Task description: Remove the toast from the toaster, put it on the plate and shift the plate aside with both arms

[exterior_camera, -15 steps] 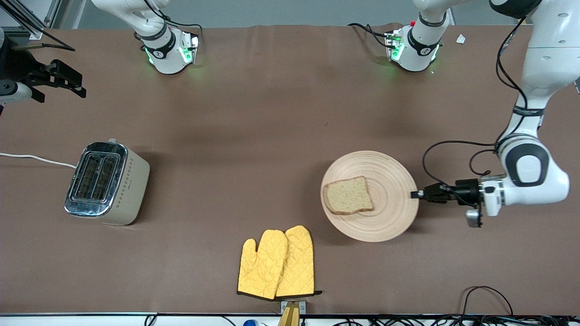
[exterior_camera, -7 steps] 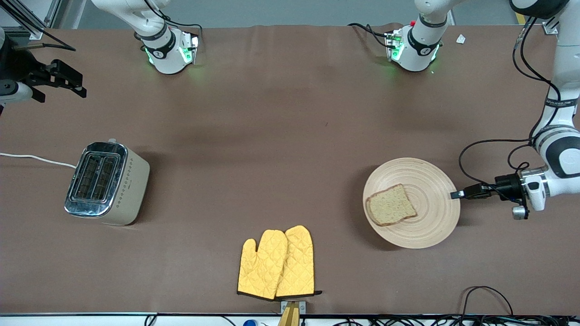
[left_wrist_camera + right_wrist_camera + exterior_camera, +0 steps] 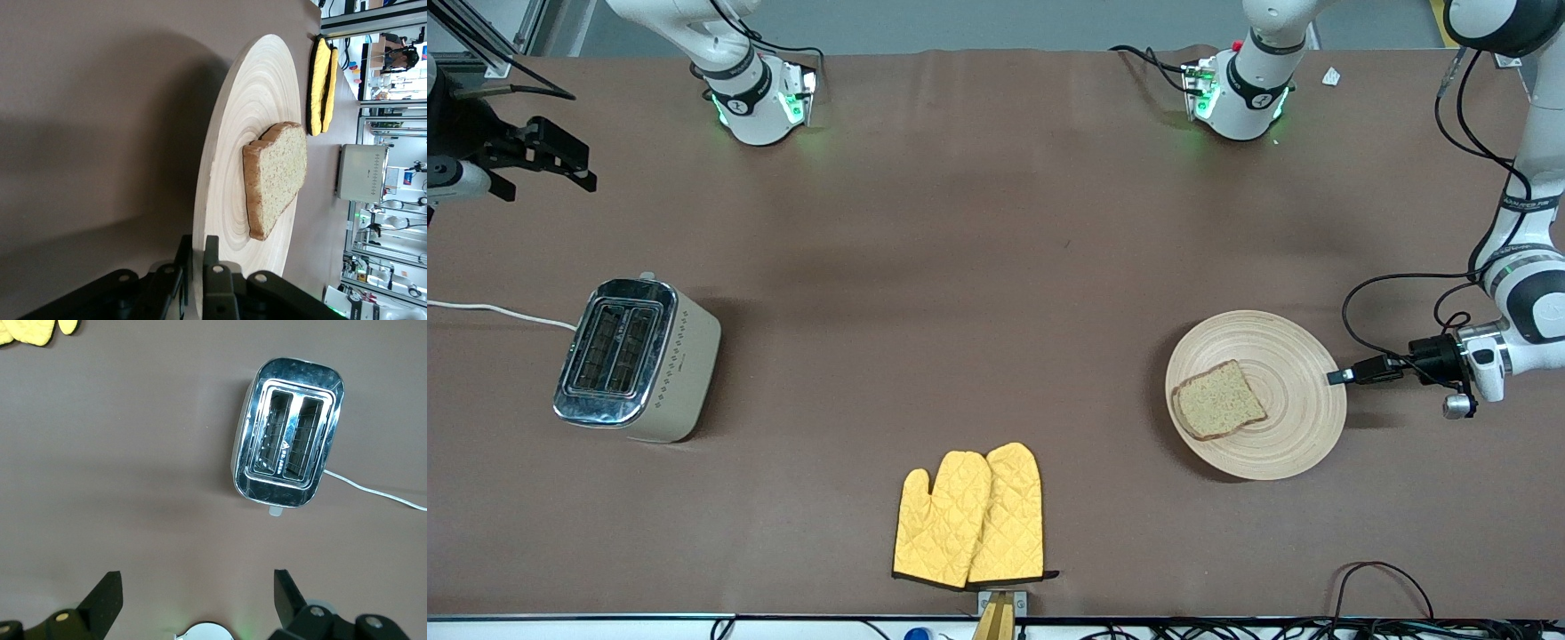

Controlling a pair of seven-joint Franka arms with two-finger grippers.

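Note:
The pale wooden plate (image 3: 1294, 427) is held a little above the brown table toward the left arm's end, with the toast (image 3: 1218, 401) lying flat on it. My left gripper (image 3: 1336, 377) is shut on the plate's rim at the edge toward the left arm's end. In the left wrist view the two black fingers (image 3: 215, 273) pinch the plate's edge (image 3: 223, 167), with the toast (image 3: 277, 175) lying on it. My right gripper (image 3: 578, 169) is open and empty, held up over the right arm's end of the table; its wrist view shows the spread fingers (image 3: 107, 597).
A chrome and cream toaster (image 3: 636, 357) stands toward the right arm's end, its white cord (image 3: 498, 311) trailing off. It also shows in the right wrist view (image 3: 288, 450). Yellow oven mitts (image 3: 969, 516) lie near the table's front edge. Loose cables (image 3: 1387, 587) lie by the front edge.
My left gripper has pulled the plate with the toast toward the left arm's end of the table. The right arm has not moved.

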